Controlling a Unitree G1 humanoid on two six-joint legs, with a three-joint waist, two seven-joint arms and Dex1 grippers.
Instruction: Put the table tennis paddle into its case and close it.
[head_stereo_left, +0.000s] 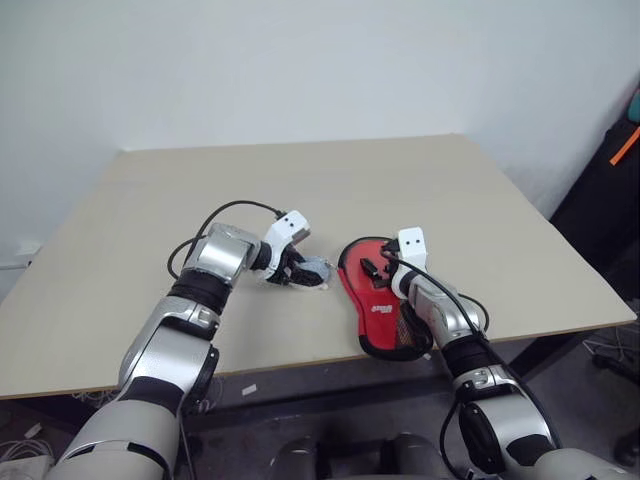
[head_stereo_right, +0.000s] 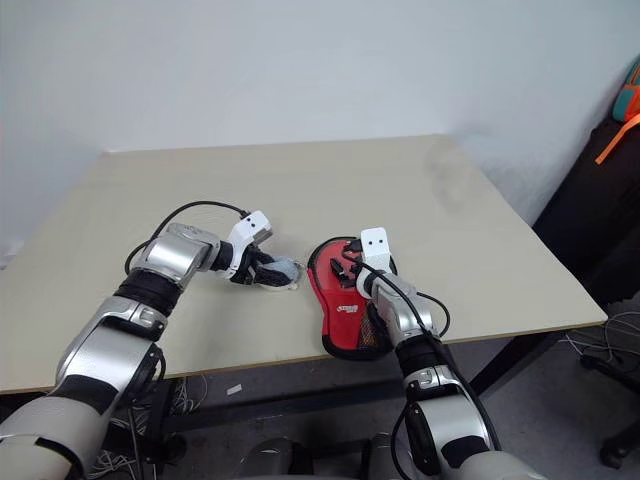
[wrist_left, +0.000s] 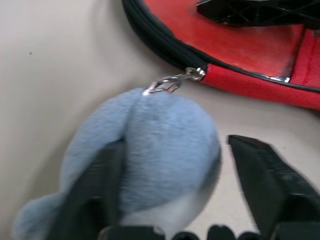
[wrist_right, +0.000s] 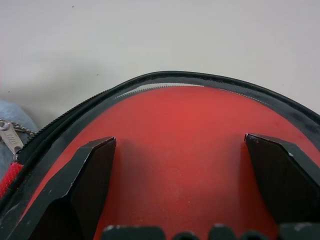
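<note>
A: Nearest us, the case (head_stereo_left: 385, 300) lies flat by the front edge of the counter (head_stereo_left: 330, 180), its narrow handle end toward the edge; the table tennis paddle (wrist_right: 185, 150) is already inside it, red rubber face up under a see-through panel.

B: So the loading looks done; what is left?

A: The zip, by my reading; in the right wrist view a run of bare zipper teeth shows along the rounded rim, so that stretch looks not yet closed; how much is closed elsewhere I cannot tell.

B: And the right pincer (wrist_right: 180, 175)?

A: Spread wide, both black fingers resting over the red face, pinching nothing; it looks to be pinning the case down.

B: Now the left pincer (wrist_left: 175, 180)?

A: Just beside the case, on its left; its fingers stand either side of a soft pale-blue plush charm (wrist_left: 150, 155), one finger against the fluff, the other with a gap; I would call it part-way shut, not a firm grip.

B: What is that charm tied to?

A: A small metal clasp (wrist_left: 172, 82) links it to the zip pull at the black piping; the charm is rounded and fuzzy, the case is woven red fabric with a slick clear window, the counter is smooth pale board.

B: Beyond that?

A: Bare counter, then a plain white wall (head_stereo_left: 300, 60).
</note>
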